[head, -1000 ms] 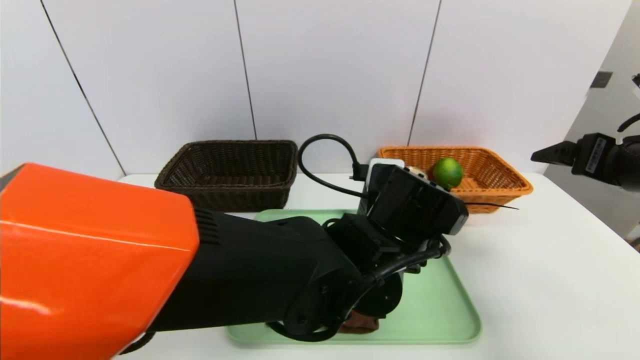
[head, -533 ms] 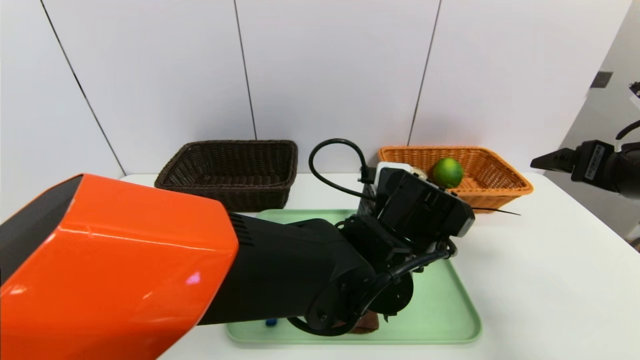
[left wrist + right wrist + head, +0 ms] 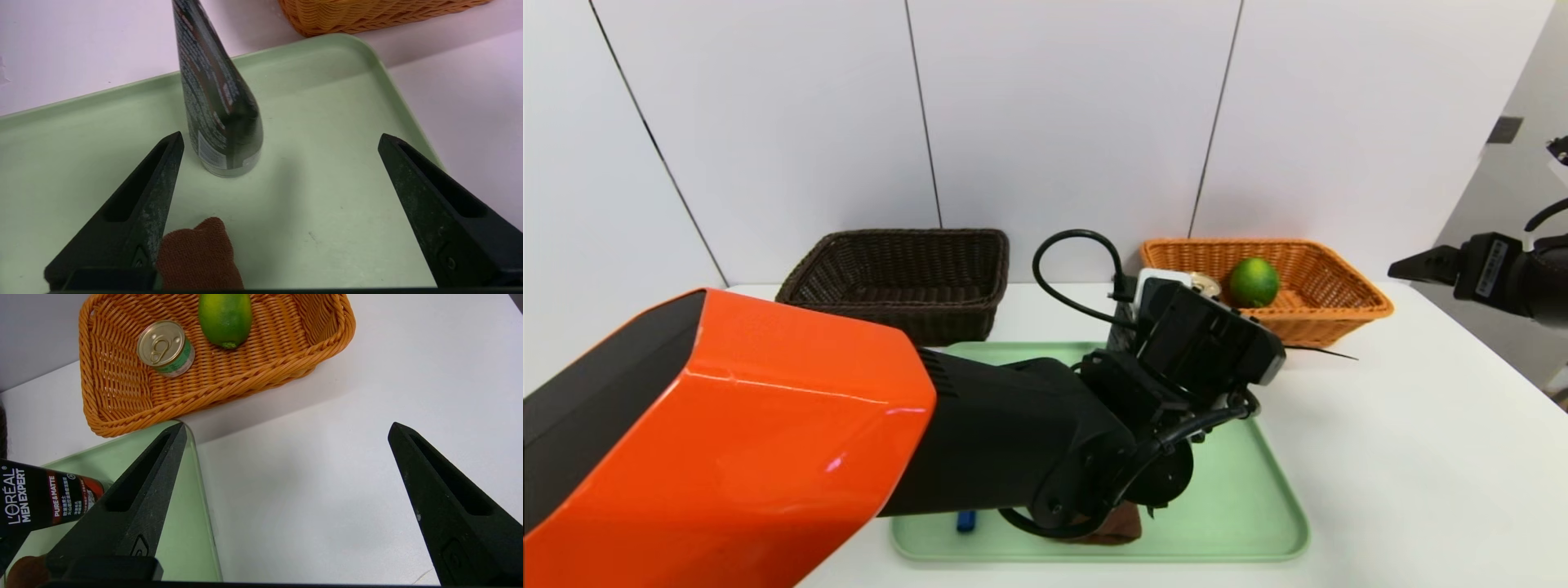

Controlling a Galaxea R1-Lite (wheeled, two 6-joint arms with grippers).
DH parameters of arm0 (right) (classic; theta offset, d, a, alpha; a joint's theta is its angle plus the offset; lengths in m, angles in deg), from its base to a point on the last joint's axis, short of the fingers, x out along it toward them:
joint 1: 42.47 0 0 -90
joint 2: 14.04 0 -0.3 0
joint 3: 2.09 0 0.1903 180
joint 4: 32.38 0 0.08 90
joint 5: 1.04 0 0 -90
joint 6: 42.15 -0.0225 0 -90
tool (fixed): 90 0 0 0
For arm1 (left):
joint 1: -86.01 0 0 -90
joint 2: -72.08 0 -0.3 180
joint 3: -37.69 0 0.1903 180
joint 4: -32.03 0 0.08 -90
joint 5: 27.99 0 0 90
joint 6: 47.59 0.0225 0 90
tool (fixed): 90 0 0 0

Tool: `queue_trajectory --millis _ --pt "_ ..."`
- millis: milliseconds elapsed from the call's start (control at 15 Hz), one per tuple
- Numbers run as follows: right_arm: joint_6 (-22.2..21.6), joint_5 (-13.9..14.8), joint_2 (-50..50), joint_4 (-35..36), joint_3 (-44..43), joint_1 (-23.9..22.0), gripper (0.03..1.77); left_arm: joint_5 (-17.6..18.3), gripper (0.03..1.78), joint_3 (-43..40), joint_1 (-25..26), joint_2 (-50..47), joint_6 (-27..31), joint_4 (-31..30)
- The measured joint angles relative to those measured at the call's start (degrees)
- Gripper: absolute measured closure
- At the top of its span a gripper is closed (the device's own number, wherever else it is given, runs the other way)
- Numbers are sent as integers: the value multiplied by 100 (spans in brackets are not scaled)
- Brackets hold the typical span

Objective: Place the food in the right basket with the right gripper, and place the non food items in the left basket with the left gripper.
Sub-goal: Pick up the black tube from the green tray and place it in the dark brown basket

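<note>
Progress check, sorting task. Food side looks done: the lime (image 3: 225,317) and the tin can (image 3: 165,348) both lie inside the orange basket (image 3: 261,375), can upright with pull-tab lid up, lime just beside it to the right.

Non-food side not yet started, as far as we can see. The dark basket (image 3: 898,282) shows nothing inside from the head view. The tube (image 3: 216,98) stands upright on its cap on the green tray (image 3: 327,122). The brown towel (image 3: 198,257) lies on the tray nearer the robot, touching or just beside one finger of the left gripper (image 3: 282,139). A blue cap (image 3: 965,520) peeks out under the left arm at the tray's near edge; we take it for the marker, body hidden.

Left gripper: low over the tray, fingers spread wide, nothing held. The tube stands ahead, near one finger and not centred in the gap; no contact visible.

Right gripper (image 3: 1409,265): off at the table's right edge, well apart from the tray, fingers wide apart, empty. We judge it idle.

Remaining, by our count: tube, towel, marker, all into the dark basket with the left arm. The tube seems the likely first pick; tall and narrow-based, it may tip if nudged.
</note>
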Motion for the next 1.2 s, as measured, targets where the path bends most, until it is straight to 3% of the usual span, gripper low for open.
queue_trajectory --millis 1200 --pt "2 -94 107 26 162 9 10 4 12 505 490 533 158 -26"
